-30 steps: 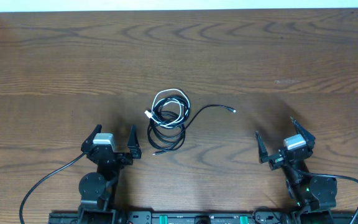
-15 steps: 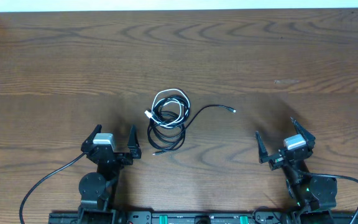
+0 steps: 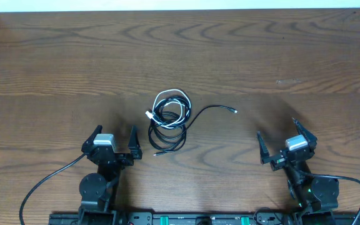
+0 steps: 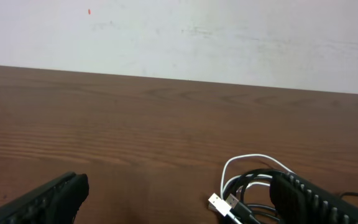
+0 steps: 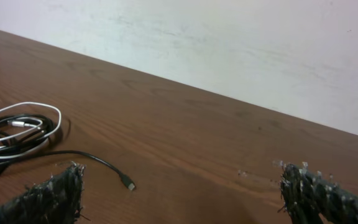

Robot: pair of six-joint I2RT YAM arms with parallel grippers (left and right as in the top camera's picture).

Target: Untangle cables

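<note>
The cables [image 3: 167,123] lie in one small coiled bundle on the table, black loops with a white loop through them. A white plug [image 3: 149,115] sticks out on the left, and a black tail runs right to a small plug [image 3: 234,111]. My left gripper [image 3: 115,129] rests open just left of and nearer than the bundle. In the left wrist view the cables [image 4: 253,180] lie by its right finger, and the left gripper [image 4: 179,186] holds nothing. My right gripper [image 3: 276,127] stands open to the right. The right wrist view shows the tail's plug [image 5: 129,185] ahead of the empty right gripper [image 5: 182,174].
The table is dark brown wood [image 3: 261,50] with a pale wall along its far edge [image 3: 180,5]. Thick black robot wires trail from both grippers' wrists to the near edge [image 3: 49,181].
</note>
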